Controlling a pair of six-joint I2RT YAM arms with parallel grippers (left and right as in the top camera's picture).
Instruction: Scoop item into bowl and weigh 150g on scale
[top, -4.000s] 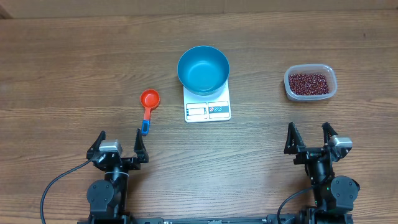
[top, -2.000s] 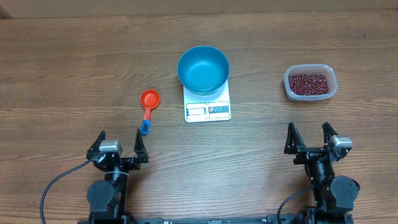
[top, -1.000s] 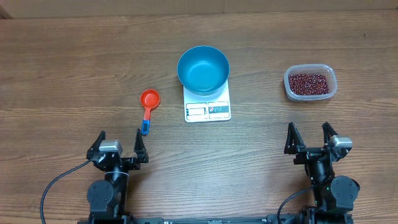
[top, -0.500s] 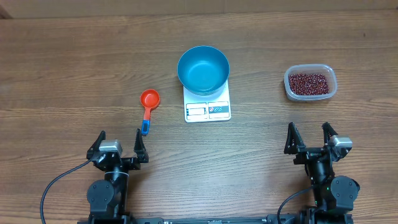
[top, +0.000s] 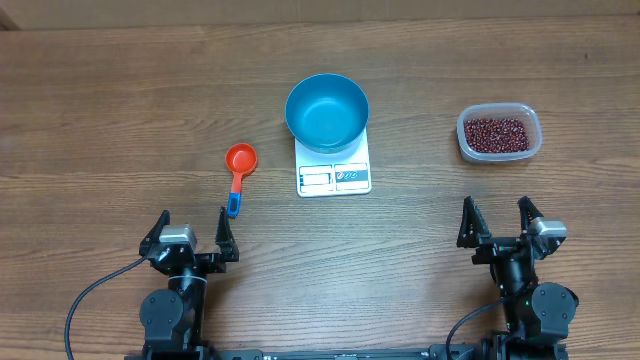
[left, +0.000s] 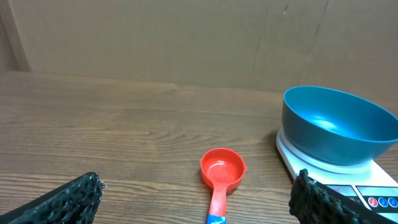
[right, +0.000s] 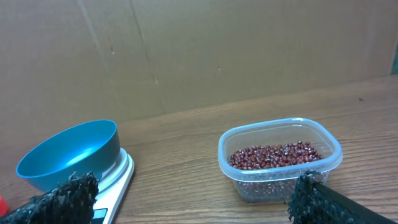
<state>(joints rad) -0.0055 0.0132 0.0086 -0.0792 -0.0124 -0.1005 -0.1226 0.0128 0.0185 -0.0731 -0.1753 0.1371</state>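
Observation:
The blue bowl (top: 326, 111) (left: 336, 122) (right: 68, 157) stands empty on the white scale (top: 334, 176) (left: 367, 186) (right: 118, 180) at the table's middle. Dark red-brown beans (top: 496, 133) (right: 277, 155), the item, fill a clear plastic tub (top: 499, 134) (right: 280, 180) at the right. A red measuring scoop (top: 238, 170) (left: 221, 177) with a blue handle end lies left of the scale. My left gripper (top: 190, 232) (left: 196, 208) is open near the front edge, just in front of the scoop's handle. On the right, my right gripper (top: 497, 224) (right: 193, 205) is open, short of the tub.
Bare wooden table (top: 110, 100) stretches to the left and back. A brown cardboard wall (left: 186, 37) rises behind the table.

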